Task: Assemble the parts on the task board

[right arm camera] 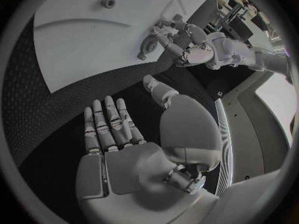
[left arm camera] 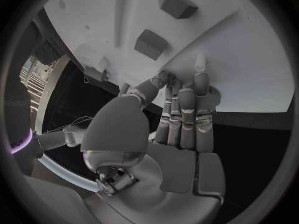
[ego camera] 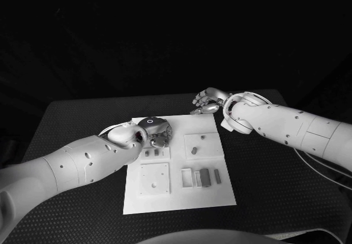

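The board point(ego camera: 176, 190) lies flat at the centre of the table point(ego camera: 66, 127), its long side running away from the robot. Raised square plates occupy it: one at its 2 o'clock carries a small upright peg point(ego camera: 194, 150); one at its 7 o'clock point(ego camera: 154, 178) shows small holes. At its 4 o'clock two pale open trays point(ego camera: 186, 178), one smaller, lie just beside two dark bars point(ego camera: 204, 177), the four side by side. At 10 o'clock, two small dark blocks point(ego camera: 152, 152) sit on another plate, just beside the left hand.

The left hand point(ego camera: 155, 131) is over the board's far left corner, at about 11 o'clock. In the left wrist view its fingers point(left arm camera: 187, 114) lie straight and close together, tips touching the white surface, thumb alongside; nothing is seen between them. The two dark blocks point(left arm camera: 150, 44) show beyond the fingertips in that view, apart from them.

The right hand point(ego camera: 207, 100) is off the board, over the black table just beyond the board's far right corner, at about 1 o'clock. In the right wrist view its fingers point(right arm camera: 107, 122) are extended, slightly spread, palm bare, holding nothing; they are above the table mat, near the board's edge point(right arm camera: 93, 59) but apart from it. The same view shows the left hand point(right arm camera: 181, 42) on the board's far corner.
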Available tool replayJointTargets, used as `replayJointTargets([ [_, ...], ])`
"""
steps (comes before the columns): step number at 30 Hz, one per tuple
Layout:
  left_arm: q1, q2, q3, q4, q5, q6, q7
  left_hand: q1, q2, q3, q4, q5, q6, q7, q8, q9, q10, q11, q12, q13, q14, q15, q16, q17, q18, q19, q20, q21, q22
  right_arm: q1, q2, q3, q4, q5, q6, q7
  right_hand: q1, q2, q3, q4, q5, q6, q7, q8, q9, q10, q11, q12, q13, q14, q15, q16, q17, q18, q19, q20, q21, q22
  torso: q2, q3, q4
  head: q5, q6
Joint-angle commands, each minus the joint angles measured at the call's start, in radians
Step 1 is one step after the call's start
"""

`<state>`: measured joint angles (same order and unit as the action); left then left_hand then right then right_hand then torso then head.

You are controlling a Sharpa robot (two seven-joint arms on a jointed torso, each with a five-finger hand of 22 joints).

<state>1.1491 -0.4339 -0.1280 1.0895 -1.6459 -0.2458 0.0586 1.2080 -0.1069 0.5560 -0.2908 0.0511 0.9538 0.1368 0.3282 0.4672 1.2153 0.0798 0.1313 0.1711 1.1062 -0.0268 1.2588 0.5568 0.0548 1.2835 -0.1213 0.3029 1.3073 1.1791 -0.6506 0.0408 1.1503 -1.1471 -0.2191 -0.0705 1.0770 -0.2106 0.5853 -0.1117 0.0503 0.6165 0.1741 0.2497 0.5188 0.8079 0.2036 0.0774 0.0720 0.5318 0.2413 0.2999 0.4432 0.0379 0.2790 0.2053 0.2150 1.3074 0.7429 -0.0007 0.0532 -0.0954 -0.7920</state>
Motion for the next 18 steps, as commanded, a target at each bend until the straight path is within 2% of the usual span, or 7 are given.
replayJointTargets([
  [1,-0.015,-0.006,-0.012,-0.006,-0.026,0.067,-0.020,0.015,0.003,0.009,0.002,-0.001,0.007,0.005,-0.004,-0.001,0.012,-0.003,0.003,0.003,0.003,-0.008,0.005,0.001,0.048,-0.001,-0.006,0.003,0.025,0.000,0.000,0.000,0.002,-0.001,0.000,0.010,-0.004,0.011,-0.007,0.000,-0.001,-0.008,0.040,0.007,0.002,0.005,0.002,-0.006,-0.001,-0.001,0.005,0.004,0.001,-0.013,-0.003,0.000,-0.007,0.020,0.000,-0.0004,0.0002,-0.001,-0.001],
  [7,-0.015,-0.008,-0.014,-0.006,-0.032,0.063,-0.020,0.046,0.014,0.050,0.002,-0.001,0.036,-0.007,0.007,0.001,0.040,-0.013,0.005,0.014,0.012,-0.018,0.006,-0.001,0.043,0.004,-0.014,0.012,0.024,0.000,0.000,0.000,0.002,-0.001,0.000,0.011,-0.004,0.011,-0.007,0.000,-0.001,-0.008,0.040,0.007,0.002,0.005,0.002,-0.006,-0.001,-0.001,0.005,0.004,0.001,-0.013,-0.003,0.000,-0.007,0.020,0.000,-0.0004,0.0010,-0.001,-0.001],
  [18,-0.015,-0.011,-0.016,-0.011,-0.036,0.035,-0.022,0.056,0.027,0.078,0.002,-0.001,0.063,-0.016,0.016,0.002,0.070,-0.024,0.006,0.027,0.037,-0.029,0.011,-0.003,0.038,0.014,-0.024,0.023,0.024,0.000,0.000,0.000,0.003,-0.001,-0.001,0.011,-0.004,0.011,-0.007,0.000,-0.001,-0.008,0.040,0.007,0.002,0.005,0.003,-0.006,-0.001,-0.001,0.005,0.004,0.001,-0.013,-0.002,0.000,-0.007,0.020,0.000,0.0005,0.0000,0.000,-0.003],
])
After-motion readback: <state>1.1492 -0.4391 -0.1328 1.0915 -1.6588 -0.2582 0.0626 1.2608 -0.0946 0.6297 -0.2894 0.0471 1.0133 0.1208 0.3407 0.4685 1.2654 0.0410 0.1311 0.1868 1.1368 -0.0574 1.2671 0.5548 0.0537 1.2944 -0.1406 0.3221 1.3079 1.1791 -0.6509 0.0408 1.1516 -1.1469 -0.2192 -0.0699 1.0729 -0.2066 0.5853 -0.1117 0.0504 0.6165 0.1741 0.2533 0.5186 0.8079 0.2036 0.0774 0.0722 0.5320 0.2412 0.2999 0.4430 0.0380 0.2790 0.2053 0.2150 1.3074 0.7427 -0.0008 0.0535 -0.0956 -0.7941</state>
